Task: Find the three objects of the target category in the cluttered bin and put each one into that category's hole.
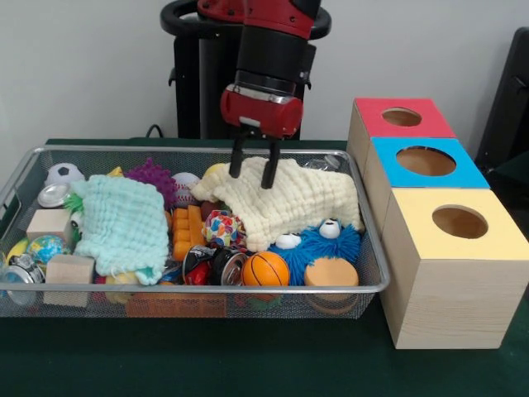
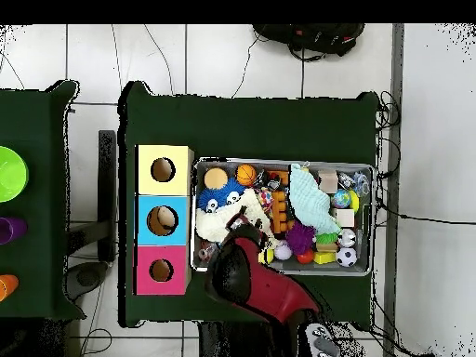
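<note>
The wire mesh bin (image 1: 207,290) is full of toys; it also shows in the overhead view (image 2: 279,162). My gripper (image 1: 253,168) hangs over the bin's back middle, open, with both fingertips down at the top of a pale yellow cloth (image 1: 289,198). In the overhead view the gripper (image 2: 244,221) is at that cloth (image 2: 216,226). No yellow duck toy shows clearly; a yellowish lump (image 1: 213,170) peeks from behind the cloth, but I cannot tell what it is. The red-topped box's hole (image 1: 402,117) is at the back right, also seen from overhead (image 2: 161,271).
A mint cloth (image 1: 120,219) covers the bin's left part. An orange basketball (image 1: 265,269), a blue fuzzy toy with eyes (image 1: 326,241), an orange brick (image 1: 185,231), wooden blocks (image 1: 69,270) and a soccer ball (image 1: 64,174) lie around. Blue-topped (image 1: 426,160) and yellow-topped (image 1: 459,222) boxes stand beside the red one.
</note>
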Available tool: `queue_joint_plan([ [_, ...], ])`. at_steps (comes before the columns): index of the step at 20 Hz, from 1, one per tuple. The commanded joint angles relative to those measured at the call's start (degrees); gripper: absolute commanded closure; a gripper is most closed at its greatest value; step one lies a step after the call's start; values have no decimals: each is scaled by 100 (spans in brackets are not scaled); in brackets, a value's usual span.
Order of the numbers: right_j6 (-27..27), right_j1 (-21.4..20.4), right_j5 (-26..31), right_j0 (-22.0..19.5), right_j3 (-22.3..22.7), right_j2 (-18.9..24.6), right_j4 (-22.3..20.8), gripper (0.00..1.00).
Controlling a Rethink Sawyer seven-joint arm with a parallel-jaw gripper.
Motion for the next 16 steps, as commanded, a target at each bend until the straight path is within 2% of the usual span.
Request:
queue_joint_plan([
  [1,1653,324,-234,348,-112,387,651,0],
  [3,1669,430,-361,419,-119,364,707,0],
  [5,1773,912,-805,453,-174,396,653,0],
  [6,1703,1325,-928,496,-281,354,645,0],
  [8,1517,1777,-1052,443,-448,352,478,0],
  [10,1403,1954,-1138,301,-480,415,220,0],
  [12,1312,1963,-1116,177,-419,480,35,0],
  [16,1197,1833,-1059,243,-249,474,95,0],
])
